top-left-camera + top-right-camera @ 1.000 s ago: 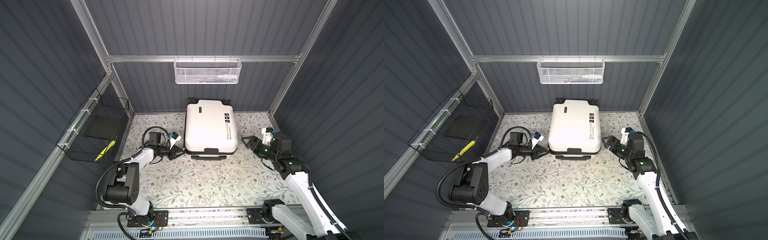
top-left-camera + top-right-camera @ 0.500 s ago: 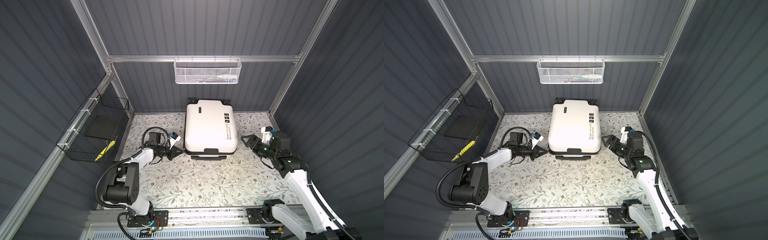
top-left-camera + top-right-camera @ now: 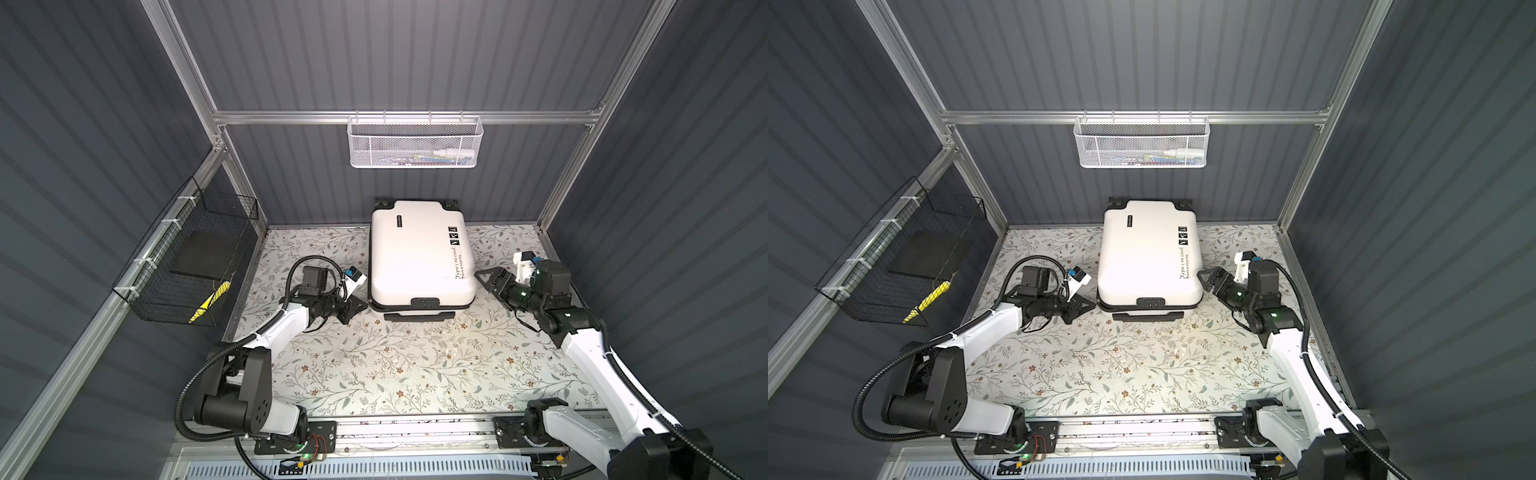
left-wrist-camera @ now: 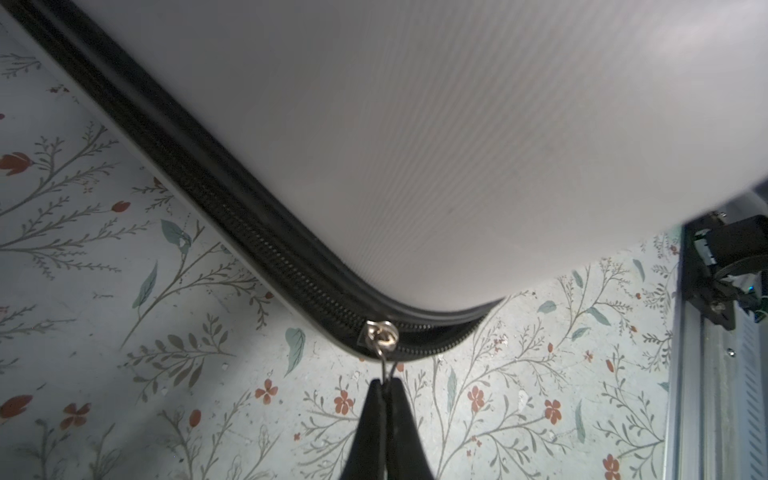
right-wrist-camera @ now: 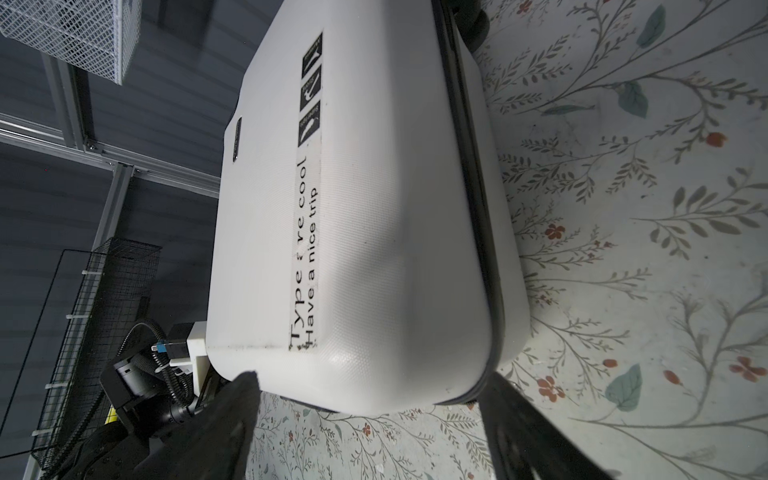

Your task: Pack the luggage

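Note:
The luggage (image 3: 419, 253) (image 3: 1148, 253) lies flat and closed on the floral mat, a white hard shell with black script and square icons (image 5: 309, 87). My left gripper (image 3: 362, 305) (image 3: 1092, 305) (image 4: 384, 384) is at its front left corner, shut on the thin metal zipper pull (image 4: 384, 361) that hangs from the silver slider (image 4: 380, 334). The black zipper (image 4: 199, 174) runs along the shell's edge. My right gripper (image 3: 484, 278) (image 3: 1205, 277) (image 5: 372, 376) stands open at the front right corner, both fingers beside the shell, holding nothing.
A white mesh basket (image 3: 415, 143) with small items hangs on the back rail. A black wire basket (image 3: 195, 266) on the left wall holds a dark flat thing and a yellow item (image 3: 208, 301). The luggage handle (image 3: 417, 318) juts toward the front. The floral mat (image 3: 395, 365) spreads in front.
My left gripper's jaws have closed onto the zipper pull. Both arms have stayed almost where they were, and the luggage has turned slightly.

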Available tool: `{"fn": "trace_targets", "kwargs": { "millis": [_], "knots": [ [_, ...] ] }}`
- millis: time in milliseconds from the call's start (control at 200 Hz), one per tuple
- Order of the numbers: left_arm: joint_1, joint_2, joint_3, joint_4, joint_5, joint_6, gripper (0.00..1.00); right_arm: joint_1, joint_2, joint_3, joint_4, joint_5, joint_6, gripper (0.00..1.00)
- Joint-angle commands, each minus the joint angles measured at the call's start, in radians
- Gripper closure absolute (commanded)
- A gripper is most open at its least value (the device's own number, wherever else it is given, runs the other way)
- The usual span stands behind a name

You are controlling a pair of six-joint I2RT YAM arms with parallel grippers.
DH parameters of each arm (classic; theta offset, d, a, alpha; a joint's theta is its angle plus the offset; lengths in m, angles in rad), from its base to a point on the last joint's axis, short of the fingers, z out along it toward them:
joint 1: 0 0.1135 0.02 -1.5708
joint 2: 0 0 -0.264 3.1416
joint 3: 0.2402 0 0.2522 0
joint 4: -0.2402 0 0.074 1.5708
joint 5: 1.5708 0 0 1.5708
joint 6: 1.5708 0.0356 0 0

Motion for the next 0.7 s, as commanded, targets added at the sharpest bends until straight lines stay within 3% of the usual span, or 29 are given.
{"fn": "trace_targets", "kwargs": {
  "millis": [0, 415, 695],
  "knots": [
    [-0.051, -0.047, 0.007, -0.056, -0.102, -0.034, 1.00, 0.015, 0.014, -0.021, 0.048, -0.024, 0.021, 0.15],
    [-0.121, -0.153, 0.048, -0.183, -0.397, -0.138, 1.00, 0.059, 0.082, -0.049, 0.111, -0.011, 0.036, 0.16],
    [-0.195, -0.237, 0.015, -0.214, -0.413, -0.139, 1.00, 0.094, 0.128, -0.054, 0.134, 0.007, 0.047, 0.17]
  ]
}}
